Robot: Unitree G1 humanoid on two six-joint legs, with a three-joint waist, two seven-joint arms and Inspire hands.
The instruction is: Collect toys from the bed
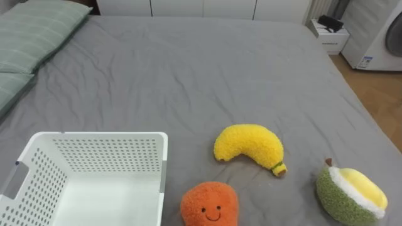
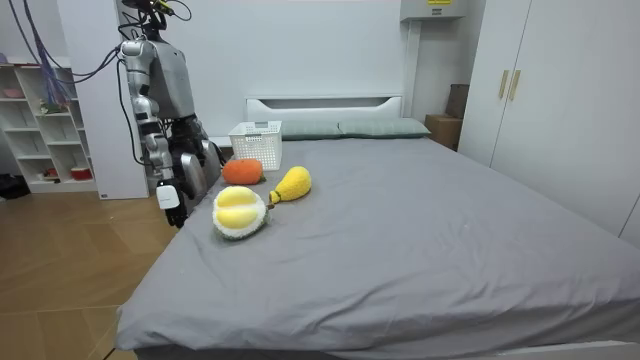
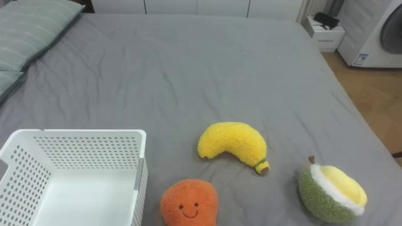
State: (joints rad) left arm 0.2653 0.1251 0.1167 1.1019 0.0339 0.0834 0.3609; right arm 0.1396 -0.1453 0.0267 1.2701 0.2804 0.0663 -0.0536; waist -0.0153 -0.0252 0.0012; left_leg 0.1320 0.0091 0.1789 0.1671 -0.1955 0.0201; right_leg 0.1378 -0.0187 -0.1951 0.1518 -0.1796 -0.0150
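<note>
Head camera, looking down across the bed [image 1: 201, 69], grey sheet.

- Nearest, at the bed's near edge: an orange plush fruit with a stitched smile [image 1: 209, 204], upright and face up. Just beside it on the left stood a white perforated plastic basket [image 1: 100, 135], open top up, close to the plush; contact could not be judged.
- Also close to the near edge, further toward the foot end: a plush durian [image 1: 350, 196], green shell with a yellow centre, well apart from the orange plush.
- One step further in, between those two: a plush banana [image 1: 248, 145], curved side toward the far edge, brown stem tip pointing toward the durian.
- All three toys lay on the sheet, outside the basket.
- The middle of the bed was flat sheet with light creases.
- Far left, at the head end: grey-green striped pillows [image 1: 38, 31].
- Past the far foot corner: a white cardboard box with a dark item on top, then a white washing machine [image 1: 383, 37] on the wood floor.

Room view: the robot stood upright at the bed's side by the head end, at the room view's left, facing the toys. Its right hand [image 2: 174, 205] hung low beside the bed's edge, clear of every toy; it was open. A white shelf unit [image 2: 40, 120] stood behind the robot.
</note>
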